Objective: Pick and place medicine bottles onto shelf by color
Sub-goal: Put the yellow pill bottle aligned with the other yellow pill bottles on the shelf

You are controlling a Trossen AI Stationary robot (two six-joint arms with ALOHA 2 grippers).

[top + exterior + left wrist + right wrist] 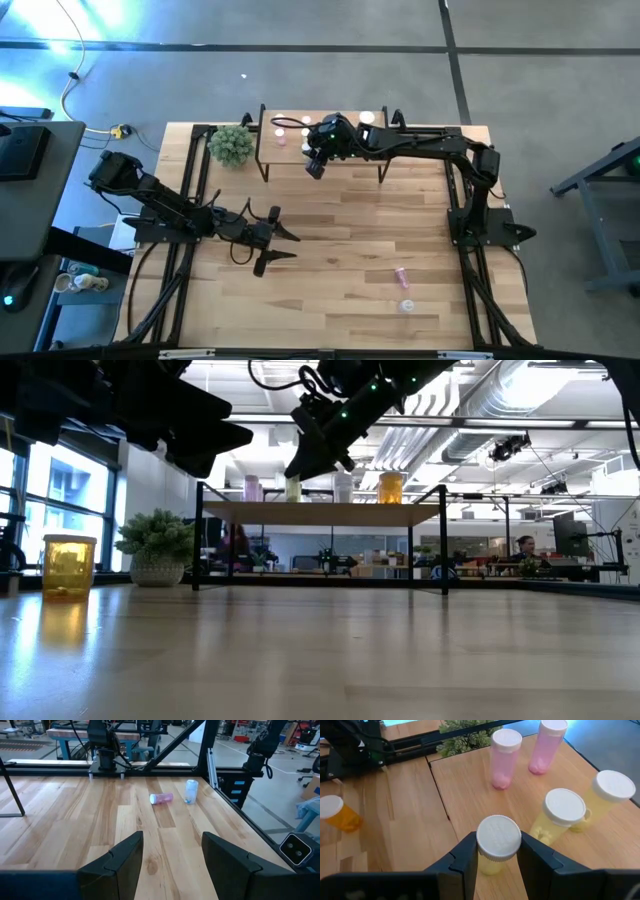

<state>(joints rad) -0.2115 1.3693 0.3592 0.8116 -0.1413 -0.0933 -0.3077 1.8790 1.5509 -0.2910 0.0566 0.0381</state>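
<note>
Right gripper (496, 857) clamps yellow bottle (496, 851) over shelf (470, 785), beside 2 yellows: color grouping. Left gripper (170, 852) wide, empty.

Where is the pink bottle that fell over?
The pink bottle lies on its side on the tabletop, on the right arm's side, beside the upright pale blue bottle.

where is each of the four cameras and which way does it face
High: above the table, looking down; both arms, shelf.
Low: at tabletop height, level toward the shelf; arms come from above.
Left wrist: past the open left tool to a lying pink bottle.
Right wrist: right tool shut on a yellow-green bottle over the shelf.
Shared: high also shows the pink bottle.
</note>
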